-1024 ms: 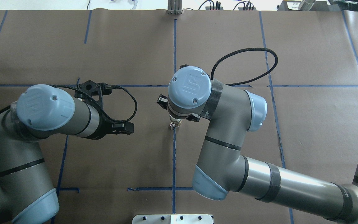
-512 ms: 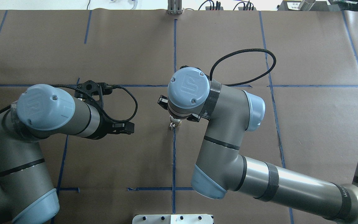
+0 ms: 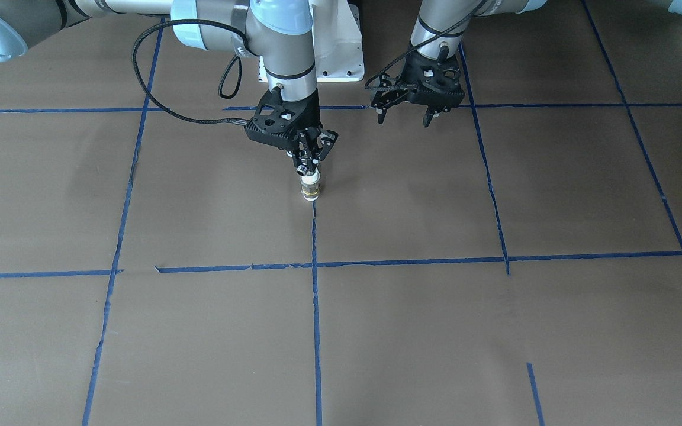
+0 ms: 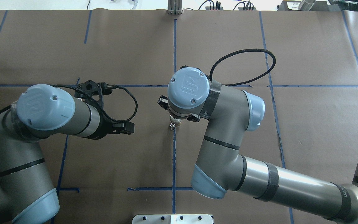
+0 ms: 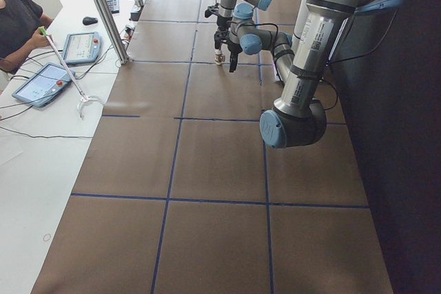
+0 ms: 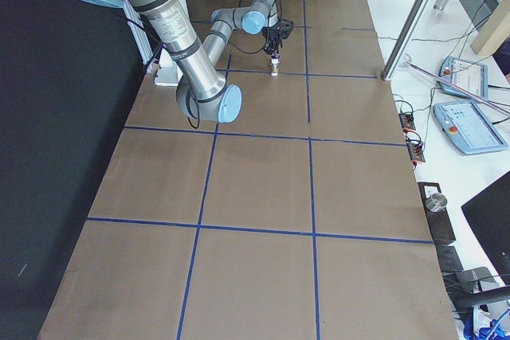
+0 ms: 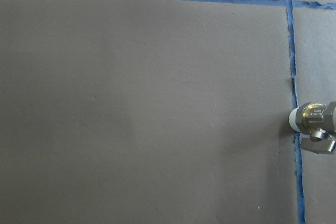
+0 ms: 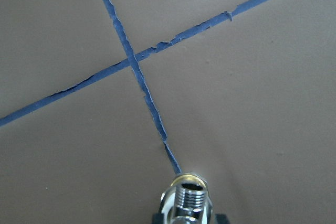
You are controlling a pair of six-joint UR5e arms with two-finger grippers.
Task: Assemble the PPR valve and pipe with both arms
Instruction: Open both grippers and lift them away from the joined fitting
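A small valve-and-pipe piece (image 3: 311, 188), brass and chrome with a white pipe stub, stands upright on the brown table at a blue tape line. My right gripper (image 3: 308, 170) points straight down and is shut on its top. The right wrist view shows its threaded chrome end (image 8: 189, 195) between the fingers. The overhead view shows only its tip (image 4: 175, 123) under the right wrist. My left gripper (image 3: 404, 118) hangs open and empty above the table, beside the piece and apart from it. The left wrist view shows the piece (image 7: 314, 121) at its right edge.
Blue tape lines (image 3: 314, 307) grid the brown paper table (image 3: 199, 331). The white robot base plate (image 3: 344, 59) lies behind the grippers. A metal post (image 5: 103, 12), control tablets (image 5: 41, 84) and an operator are off the table's far side.
My right wrist has come down slightly, with the piece staying in place. The left arm has not moved.
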